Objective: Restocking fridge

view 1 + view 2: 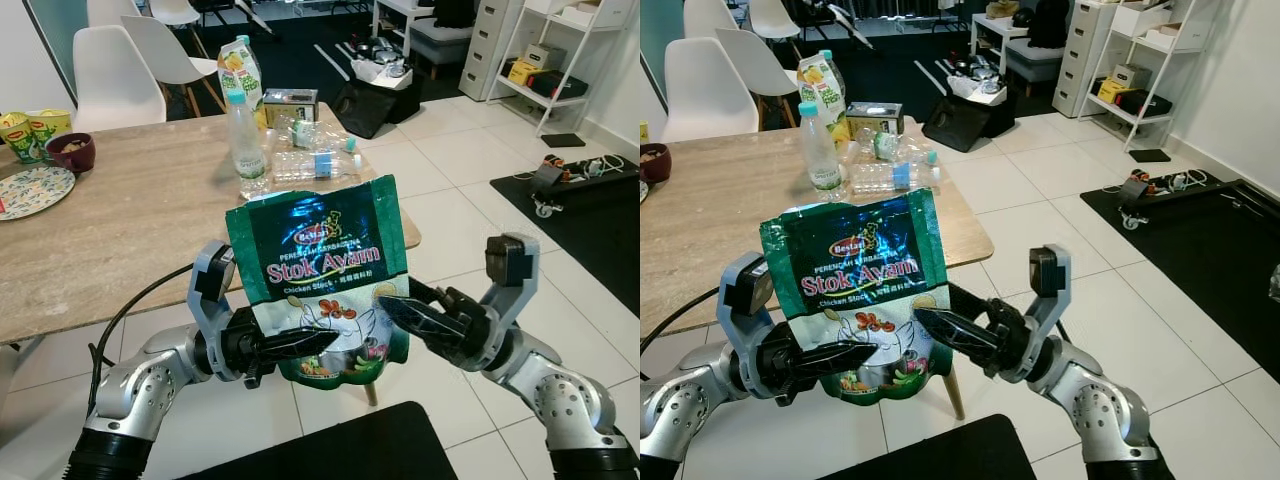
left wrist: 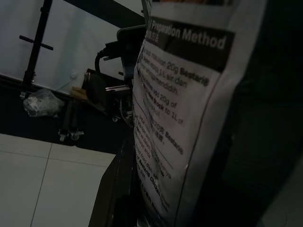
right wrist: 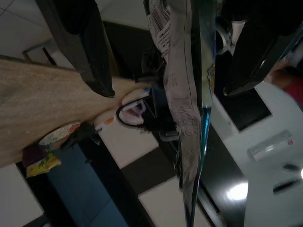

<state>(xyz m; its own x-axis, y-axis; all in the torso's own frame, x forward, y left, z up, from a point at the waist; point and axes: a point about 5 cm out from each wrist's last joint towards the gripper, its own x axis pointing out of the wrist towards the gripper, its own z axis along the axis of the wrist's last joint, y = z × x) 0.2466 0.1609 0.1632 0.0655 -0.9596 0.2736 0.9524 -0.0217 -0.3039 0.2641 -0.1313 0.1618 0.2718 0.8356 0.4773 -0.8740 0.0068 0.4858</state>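
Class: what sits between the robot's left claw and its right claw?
The green chicken stock pouch, upright between left claw and right claw, seen in the left eye view.

The stock pouch is printed dark green and blue, lettered in pink and white — its back is white with black text. Black fingers are seen. Behind the pouch, the surface is beige, wood-grained — white floor tiles beyond.

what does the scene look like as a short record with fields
held item: green foil chicken stock pouch, upright, in front of the robot
left gripper: shut on the pouch's lower edge
right gripper: open, its fingers either side of the pouch
behind: beige wooden table with clear plastic water bottles, two lying flat
floor: white tiles
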